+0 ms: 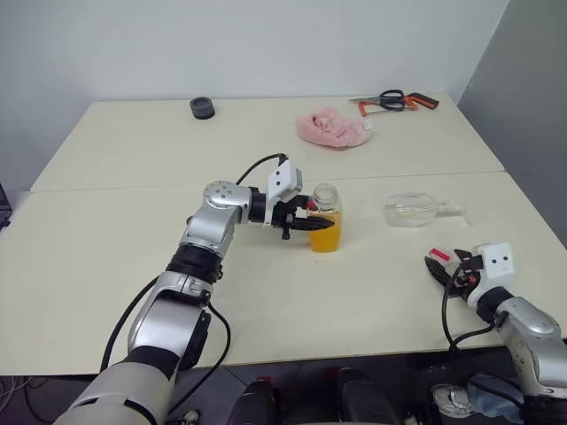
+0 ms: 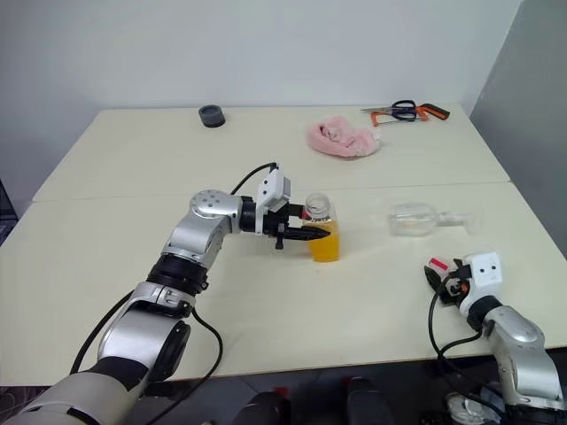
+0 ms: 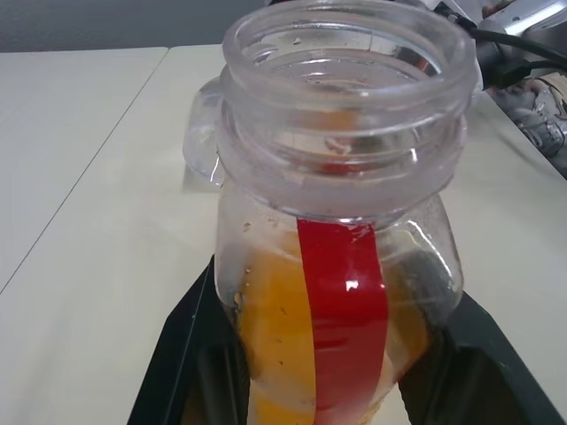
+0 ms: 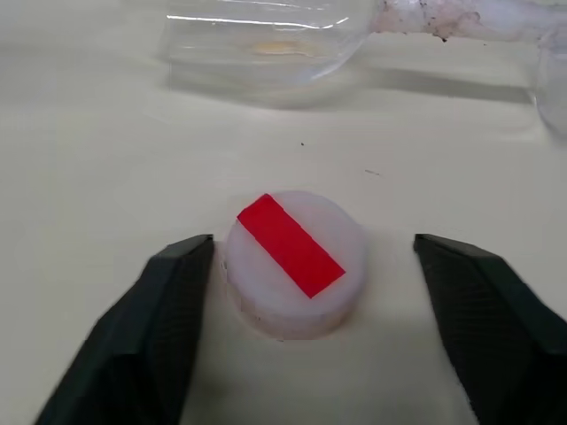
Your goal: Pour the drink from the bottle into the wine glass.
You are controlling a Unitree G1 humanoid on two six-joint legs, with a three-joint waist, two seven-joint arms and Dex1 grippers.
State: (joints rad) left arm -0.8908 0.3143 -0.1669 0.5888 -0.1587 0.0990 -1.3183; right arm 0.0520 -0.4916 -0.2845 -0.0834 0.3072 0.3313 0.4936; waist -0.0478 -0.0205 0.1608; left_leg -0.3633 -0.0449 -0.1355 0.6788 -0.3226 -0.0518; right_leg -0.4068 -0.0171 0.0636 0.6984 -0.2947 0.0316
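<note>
The bottle [image 1: 326, 200] stands upright near the table's middle, uncapped, with the orange drink [image 1: 325, 239] filling its lower half. My left gripper [image 1: 321, 225] is shut on the bottle's body from the left; in the left wrist view its black fingers [image 3: 186, 354] hug the bottle [image 3: 345, 177] beside the red label strip. The wine glass [image 1: 412, 211] lies on its side to the right of the bottle. My right gripper [image 4: 312, 243] is open at the near right, a finger on each side of the white cap [image 4: 292, 261] with a red strip, which rests on the table.
A pink cloth [image 1: 332, 128] lies at the back, with scissors and a small saw [image 1: 394, 102] at the far right corner. A black round object [image 1: 202, 108] sits at the far left. A seam [image 1: 133, 188] crosses the table [image 1: 106, 257].
</note>
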